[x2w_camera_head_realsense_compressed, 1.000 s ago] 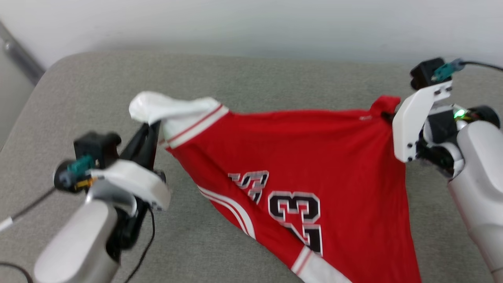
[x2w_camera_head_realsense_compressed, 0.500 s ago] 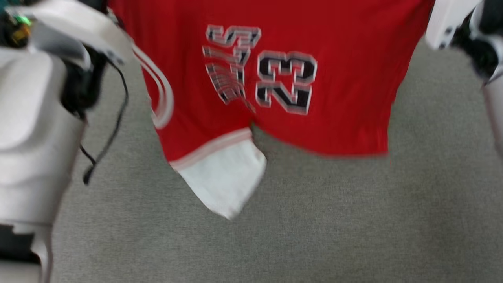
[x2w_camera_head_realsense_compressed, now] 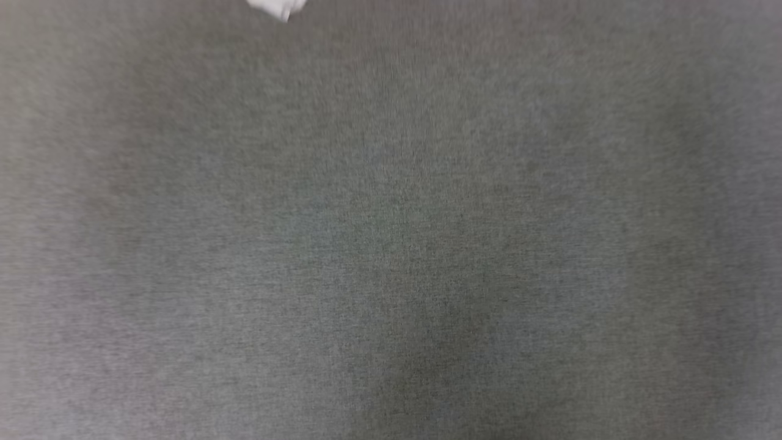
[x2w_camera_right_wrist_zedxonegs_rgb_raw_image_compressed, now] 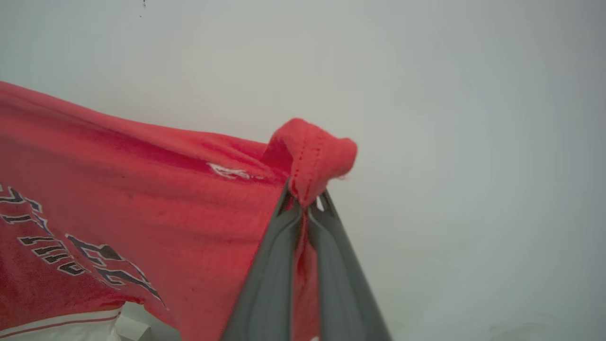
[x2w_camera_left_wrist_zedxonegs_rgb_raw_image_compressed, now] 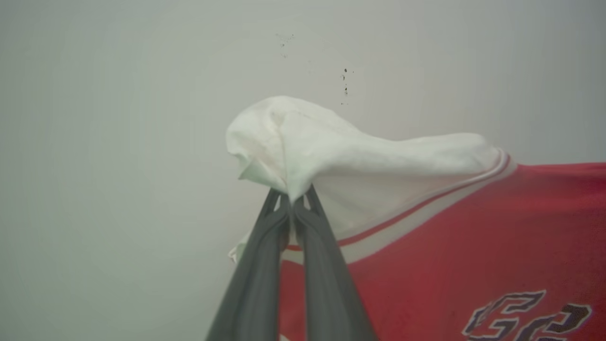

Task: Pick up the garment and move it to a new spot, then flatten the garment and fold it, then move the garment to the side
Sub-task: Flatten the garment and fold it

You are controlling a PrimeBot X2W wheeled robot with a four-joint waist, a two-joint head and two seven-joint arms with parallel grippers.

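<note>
At the tips of the left pincer (x2w_camera_left_wrist_zedxonegs_rgb_raw_image_compressed: 292,201), the two dark fingers (x2w_camera_left_wrist_zedxonegs_rgb_raw_image_compressed: 255,284) are pressed tight together. They pinch a fold of the white sleeve (x2w_camera_left_wrist_zedxonegs_rgb_raw_image_compressed: 341,151) of the garment (x2w_camera_left_wrist_zedxonegs_rgb_raw_image_compressed: 473,246). The sleeve puffs up over the tips like a little hat. A striped band (x2w_camera_left_wrist_zedxonegs_rgb_raw_image_compressed: 402,220) runs along the sleeve's edge, and past it the red cloth spreads to the right side of that view. Part of the black number (x2w_camera_left_wrist_zedxonegs_rgb_raw_image_compressed: 525,315), with its white outline, peeks in at the bottom corner. Behind it all is a plain pale wall (x2w_camera_left_wrist_zedxonegs_rgb_raw_image_compressed: 94,118) with a few tiny dark specks.

The right pincer (x2w_camera_right_wrist_zedxonegs_rgb_raw_image_compressed: 307,204) is squeezed tight too, on a bunched red corner (x2w_camera_right_wrist_zedxonegs_rgb_raw_image_compressed: 315,151) of the same garment. The lump of cloth sticks up above the tips. From there the red cloth stretches off to the left of that view, pulled fairly flat, with black print lower down. So the garment is held up in front of the wall, with one pincer at each end.

From the head view, a blurry grey cloth surface (x2w_camera_head_realsense_compressed: 391,244) lies below. A tiny white scrap (x2w_camera_head_realsense_compressed: 276,7) pokes in at the top edge, too small to say what it is.
</note>
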